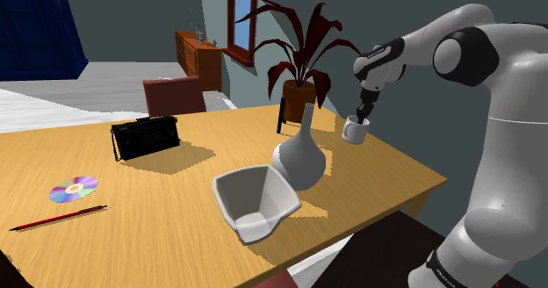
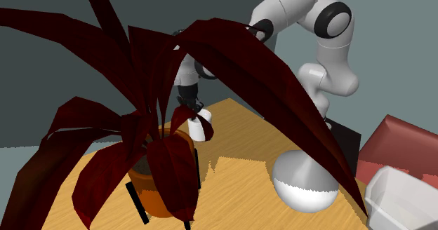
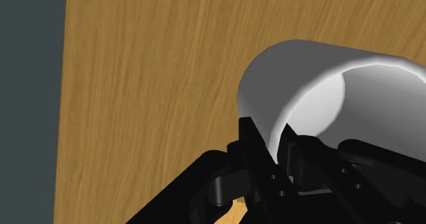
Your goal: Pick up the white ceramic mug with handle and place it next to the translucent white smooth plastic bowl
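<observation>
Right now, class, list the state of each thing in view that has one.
White cylindrical mug: clasped by the tool at its wall.
All-black two-finger tool: shut on the mug.
White squarish bowl: open side up, empty.
Grey long-necked vase: upright.
Dark red potted plant: upright.
Rainbow-sheened disc: lying flat.

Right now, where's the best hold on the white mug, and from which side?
Its rim wall, from above. The mug is mouth-up under the gripper, and its wall is thin enough to pinch, with one finger inside the mouth and one outside. The wrist view shows the fingers clasping it that way.
</observation>
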Available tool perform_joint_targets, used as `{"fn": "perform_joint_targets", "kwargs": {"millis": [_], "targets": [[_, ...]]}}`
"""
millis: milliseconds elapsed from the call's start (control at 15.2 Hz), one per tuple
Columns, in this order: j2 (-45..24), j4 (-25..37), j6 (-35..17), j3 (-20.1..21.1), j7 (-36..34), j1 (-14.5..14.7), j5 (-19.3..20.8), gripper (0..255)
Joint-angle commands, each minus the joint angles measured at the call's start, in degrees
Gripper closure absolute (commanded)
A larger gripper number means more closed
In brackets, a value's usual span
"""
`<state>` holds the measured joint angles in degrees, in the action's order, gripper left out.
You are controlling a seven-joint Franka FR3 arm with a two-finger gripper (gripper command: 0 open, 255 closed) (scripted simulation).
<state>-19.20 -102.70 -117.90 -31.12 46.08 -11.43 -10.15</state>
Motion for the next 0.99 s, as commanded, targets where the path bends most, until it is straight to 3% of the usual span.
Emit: {"fn": "perform_joint_targets", "kwargs": {"millis": [0, 924], "targets": [[0.67, 0.85, 1.43, -0.22, -0.16, 0.04, 0.44, 255], [3.6, 8.09, 11.13, -1.01, -1.4, 0.3, 2.45, 255]]}}
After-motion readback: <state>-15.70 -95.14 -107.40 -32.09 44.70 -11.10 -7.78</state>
